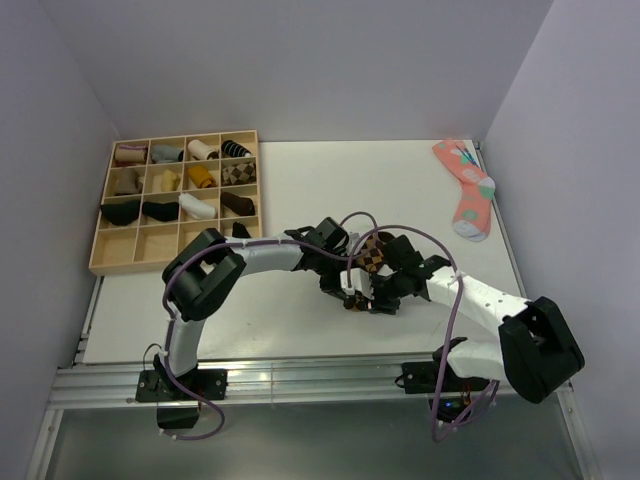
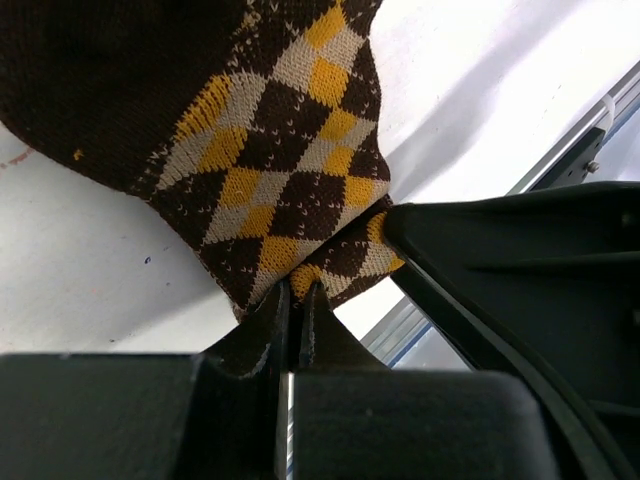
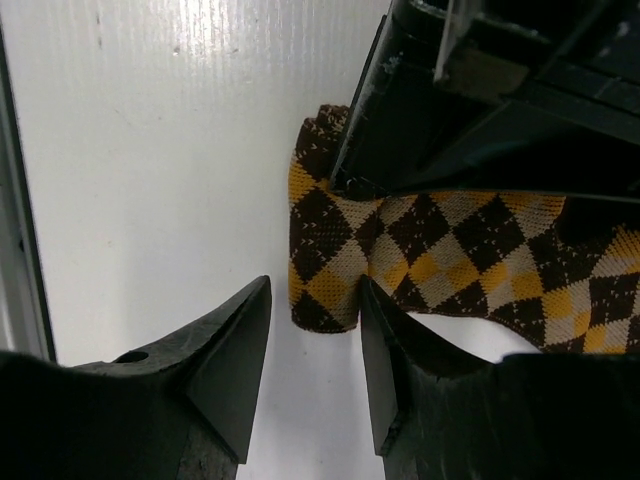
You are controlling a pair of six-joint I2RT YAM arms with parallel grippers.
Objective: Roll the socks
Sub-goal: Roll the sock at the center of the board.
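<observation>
We see both arms bent inward, their wrists meeting low over the middle of the table (image 1: 300,190). The left forearm reaches right and the right forearm reaches left. The left fingers (image 2: 296,305) are pressed together on a corner of the sock (image 1: 372,252), which lies on the table. The right fingers (image 3: 378,335) stand partly apart with the sock's folded end between them, unclamped.

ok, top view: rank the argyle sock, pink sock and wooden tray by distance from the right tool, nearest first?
1. argyle sock: centre, right at the right tool, whose open fingers straddle its end.
2. pink sock: back right, lying flat.
3. wooden tray: far left, clearly the most distant.
</observation>
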